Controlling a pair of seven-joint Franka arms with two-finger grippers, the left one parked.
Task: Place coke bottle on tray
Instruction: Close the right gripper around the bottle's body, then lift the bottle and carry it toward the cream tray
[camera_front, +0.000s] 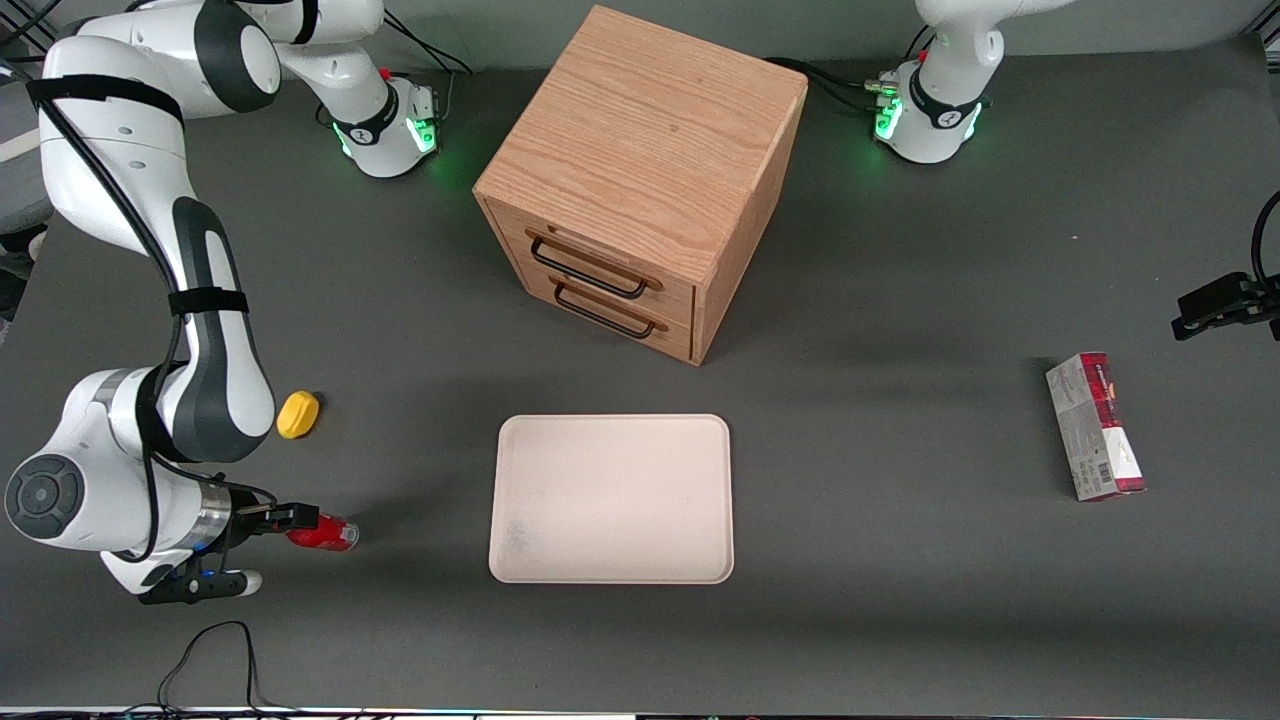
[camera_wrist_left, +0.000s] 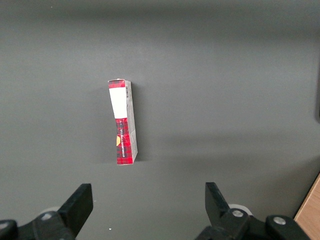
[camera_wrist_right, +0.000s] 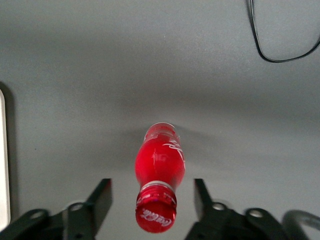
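Near the worktop's (camera_front: 900, 620) front edge, the gripper's (camera_wrist_right: 152, 192) wide-open fingers (camera_wrist_right: 102, 192) straddle the standing coke bottle (camera_wrist_right: 160, 167) without touching it.

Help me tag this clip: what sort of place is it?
Likely a robotics lab bench: a dark table, a wooden drawer cabinet, and the open gripper around a standing coke bottle beside a tray.

Even, soft overhead lighting; all views are sharp. Beside the open-fingered gripper (camera_wrist_right: 152, 200), the glossy red coke bottle (camera_wrist_right: 160, 166) shows small highlights. Faint shadows fall across the matte dark grey table (camera_front: 900, 560).
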